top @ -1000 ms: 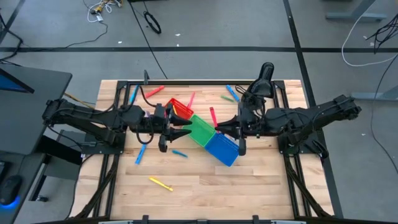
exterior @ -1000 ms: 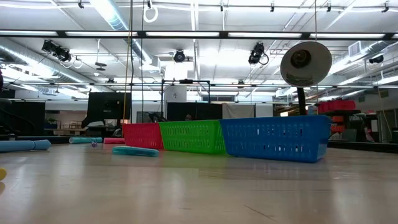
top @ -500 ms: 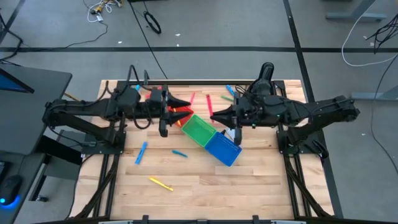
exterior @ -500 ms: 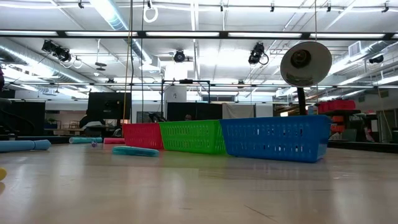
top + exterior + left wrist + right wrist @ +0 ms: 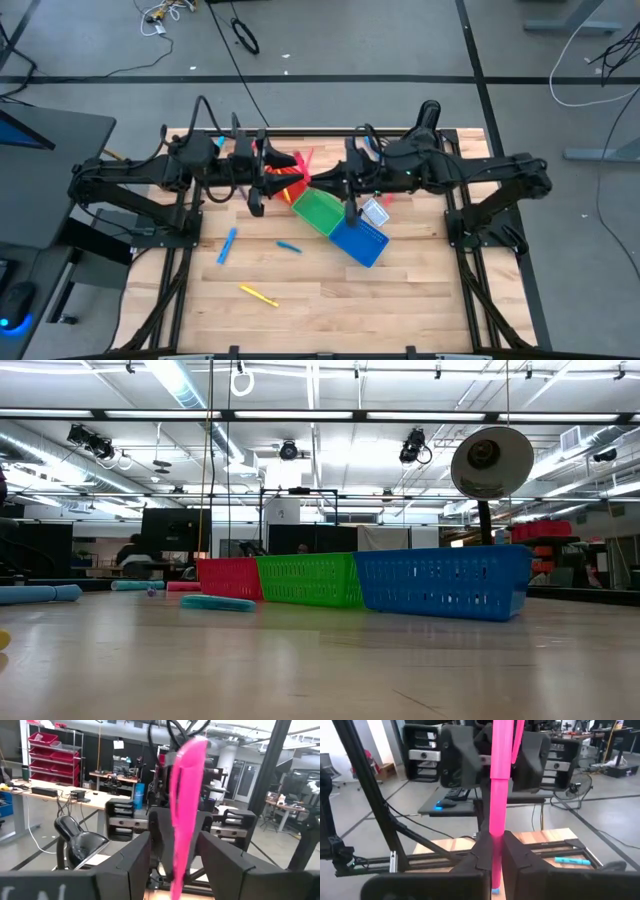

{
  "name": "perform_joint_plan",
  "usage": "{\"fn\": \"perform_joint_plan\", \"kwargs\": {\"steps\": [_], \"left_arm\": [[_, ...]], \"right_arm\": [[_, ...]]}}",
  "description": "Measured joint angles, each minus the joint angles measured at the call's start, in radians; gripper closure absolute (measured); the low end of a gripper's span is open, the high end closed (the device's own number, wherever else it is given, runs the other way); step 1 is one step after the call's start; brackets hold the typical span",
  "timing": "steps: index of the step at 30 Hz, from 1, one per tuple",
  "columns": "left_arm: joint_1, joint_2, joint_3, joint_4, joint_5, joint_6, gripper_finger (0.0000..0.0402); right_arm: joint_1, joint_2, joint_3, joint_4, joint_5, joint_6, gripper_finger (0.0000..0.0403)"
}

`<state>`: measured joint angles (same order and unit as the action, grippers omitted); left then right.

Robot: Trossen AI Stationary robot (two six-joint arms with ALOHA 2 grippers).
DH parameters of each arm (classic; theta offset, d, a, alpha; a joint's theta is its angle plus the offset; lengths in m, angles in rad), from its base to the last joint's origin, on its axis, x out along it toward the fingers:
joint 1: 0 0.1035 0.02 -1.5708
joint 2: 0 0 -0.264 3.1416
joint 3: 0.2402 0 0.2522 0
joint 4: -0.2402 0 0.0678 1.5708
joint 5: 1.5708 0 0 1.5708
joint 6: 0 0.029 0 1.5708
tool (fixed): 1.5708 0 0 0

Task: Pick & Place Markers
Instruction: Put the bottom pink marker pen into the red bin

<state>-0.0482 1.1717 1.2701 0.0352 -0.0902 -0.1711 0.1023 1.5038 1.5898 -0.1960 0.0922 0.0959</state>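
My right gripper (image 5: pixel 496 851) is shut on a pink marker (image 5: pixel 499 795) that stands upright, high above the red bin (image 5: pixel 291 186). My left gripper (image 5: pixel 175 851) faces it tip to tip and is open. Its fingers (image 5: pixel 456 760) stand on either side of the marker's upper part (image 5: pixel 184 795), and a gap shows on each side. In the high view the two grippers meet over the bins, the left (image 5: pixel 288 180) and the right (image 5: pixel 318 182). More markers lie flat on the table: pink (image 5: pixel 303 159), blue (image 5: pixel 228 245), blue (image 5: pixel 289 245) and yellow (image 5: pixel 258 295). My right gripper pinches the pink marker's lower part (image 5: pixel 495 834) between its two fingers. The fingers reach out level from the table's right side and lie across the marker. The marker stands upright, lifted clear, with most of its length above the fingers.
The red bin, green bin (image 5: pixel 318 210) and blue bin (image 5: pixel 358 242) stand in a slanting row mid-table, also seen in the low view: red (image 5: pixel 228 578), green (image 5: pixel 308 580), blue (image 5: pixel 440 582). A black lamp (image 5: pixel 428 115) stands at the far right. Bare wood lies toward the near edge.
My left gripper has risen from beside the bins and gone toward the far edge. My right gripper has gone up and toward the table's left with the pink marker. The two now meet fingertip to fingertip above the red bin. The bins have stayed put.
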Motion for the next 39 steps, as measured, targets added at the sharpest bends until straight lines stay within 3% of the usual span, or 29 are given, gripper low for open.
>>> {"fn": "perform_joint_plan", "kwargs": {"steps": [12, 27, 29, 33, 39], "left_arm": [[0.000, 0.000, 0.000, -0.006, 0.018, 0.009, 0.0237], [0.000, 0.000, 0.001, 0.006, 0.043, 0.010, 0.0363], [0.000, 0.000, 0.001, 0.005, 0.051, 0.010, 0.0364], [0.000, 0.000, 0.001, 0.006, 0.052, 0.009, 0.0364], [0.002, 0.000, 0.001, -0.006, 0.050, 0.019, 0.0352]], "right_arm": [[-0.010, 0.044, 0.036, 0.051, -0.027, -0.005, 0.0394], [-0.011, 0.057, 0.037, 0.076, -0.053, 0.019, 0.0394], [-0.011, 0.057, 0.037, 0.076, -0.054, 0.021, 0.0393], [-0.010, 0.057, 0.037, 0.076, -0.047, 0.019, 0.0373], [-0.010, 0.054, 0.037, 0.059, -0.012, 0.023, 0.0311]]}}
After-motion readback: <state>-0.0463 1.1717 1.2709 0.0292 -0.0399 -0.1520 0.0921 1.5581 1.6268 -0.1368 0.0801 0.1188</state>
